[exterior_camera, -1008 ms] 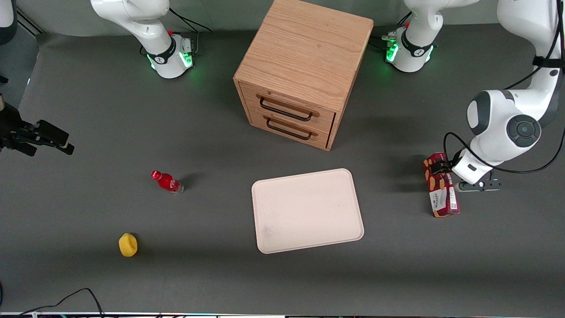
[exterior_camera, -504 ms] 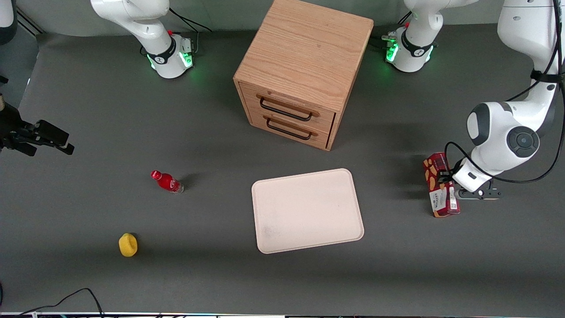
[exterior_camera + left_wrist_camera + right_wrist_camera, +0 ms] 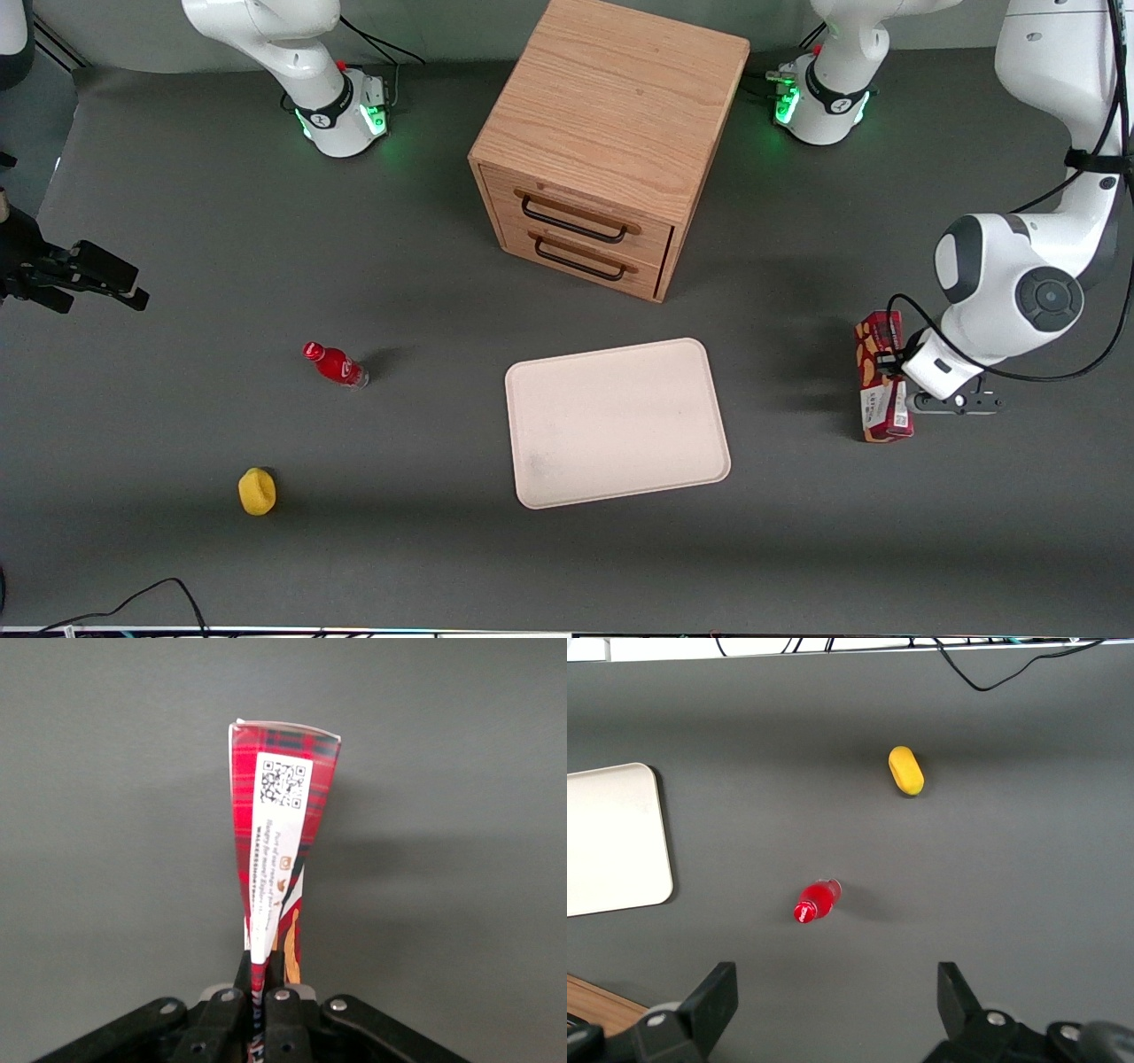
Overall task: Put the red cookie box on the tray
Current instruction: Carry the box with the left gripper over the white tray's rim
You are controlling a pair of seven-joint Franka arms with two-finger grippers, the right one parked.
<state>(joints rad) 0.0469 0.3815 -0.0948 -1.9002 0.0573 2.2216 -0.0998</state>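
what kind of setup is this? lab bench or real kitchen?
Most likely a lab bench: arm bases bolted to a plain grey table, staged props like the wooden drawer unit, the tray and a small red bottle. The left end effector is shut on the red cookie box.

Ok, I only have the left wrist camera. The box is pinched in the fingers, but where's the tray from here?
Observer: The tray lies flat on the table, sideways from the cookie box toward the parked arm's end, with bare table between them.
Operator: Where along the box is the grip?
Observer: The gripper clamps it about midway along its length.
Operator: Anything near the tray?
Observer: A wooden drawer cabinet stands farther from the front camera than the tray. A small red bottle lies farther toward the parked arm's end.
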